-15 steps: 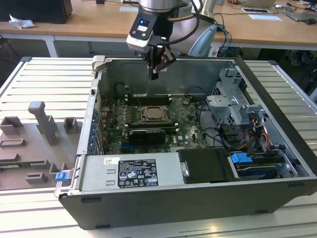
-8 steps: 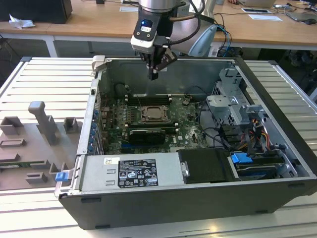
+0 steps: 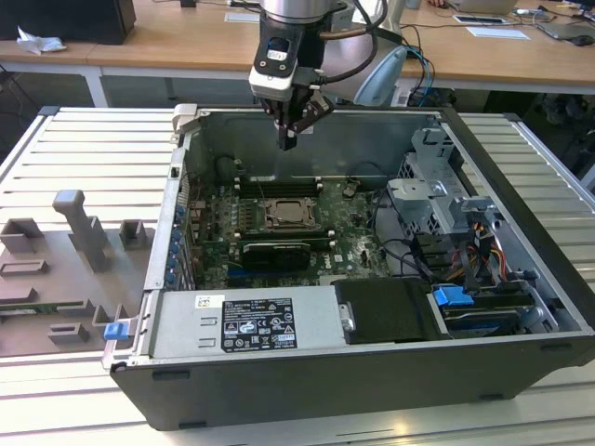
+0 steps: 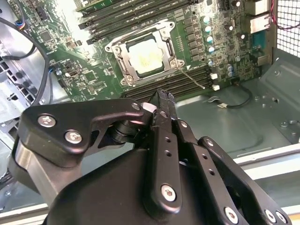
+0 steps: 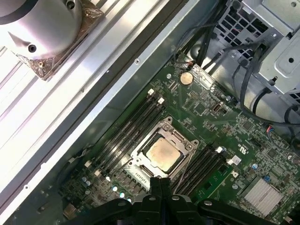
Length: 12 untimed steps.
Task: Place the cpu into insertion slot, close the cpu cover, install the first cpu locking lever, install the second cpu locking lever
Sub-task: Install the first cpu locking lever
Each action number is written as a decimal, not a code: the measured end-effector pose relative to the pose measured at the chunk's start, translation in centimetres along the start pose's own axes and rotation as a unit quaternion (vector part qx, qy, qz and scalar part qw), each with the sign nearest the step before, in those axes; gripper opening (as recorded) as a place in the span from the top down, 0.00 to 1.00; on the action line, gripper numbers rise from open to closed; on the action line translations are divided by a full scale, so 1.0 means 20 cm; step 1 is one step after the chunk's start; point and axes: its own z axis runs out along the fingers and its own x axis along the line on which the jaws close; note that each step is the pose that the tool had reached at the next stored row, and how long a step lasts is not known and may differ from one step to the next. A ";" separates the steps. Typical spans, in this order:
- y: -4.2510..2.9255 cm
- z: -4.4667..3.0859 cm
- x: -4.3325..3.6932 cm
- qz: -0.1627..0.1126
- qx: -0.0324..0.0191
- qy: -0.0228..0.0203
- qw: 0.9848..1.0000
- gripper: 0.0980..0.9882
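- Nearest you in the exterior view, the open computer case (image 3: pixel 372 390) lies on the slatted surface (image 3: pixel 84 139), with its power supply (image 3: pixel 251 321) along the front wall.
- Midway in, the chip (image 3: pixel 289 216) (image 4: pixel 146 55) (image 5: pixel 162 153) sits in its socket (image 4: pixel 129 75) on the green board (image 3: pixel 353 237). The cover frame (image 4: pixel 164 35) (image 5: pixel 183 146) lies flat around the chip's pale top, and a thin wire lever (image 4: pixel 193 78) angles out from one corner.
- Farther back, your pincer (image 3: pixel 289 141) (image 4: pixel 164 98) (image 5: pixel 160 183) hangs above the board, well clear of the chip, its fingers pressed together on nothing.
- Beyond it, wooden desks (image 3: pixel 167 42) line the room.
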 end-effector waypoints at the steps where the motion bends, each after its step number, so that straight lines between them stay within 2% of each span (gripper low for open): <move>1: 0.000 0.000 0.000 -0.002 0.000 0.000 1.000 0.99; 12: 0.000 0.000 0.000 -0.032 0.001 0.001 0.999 0.99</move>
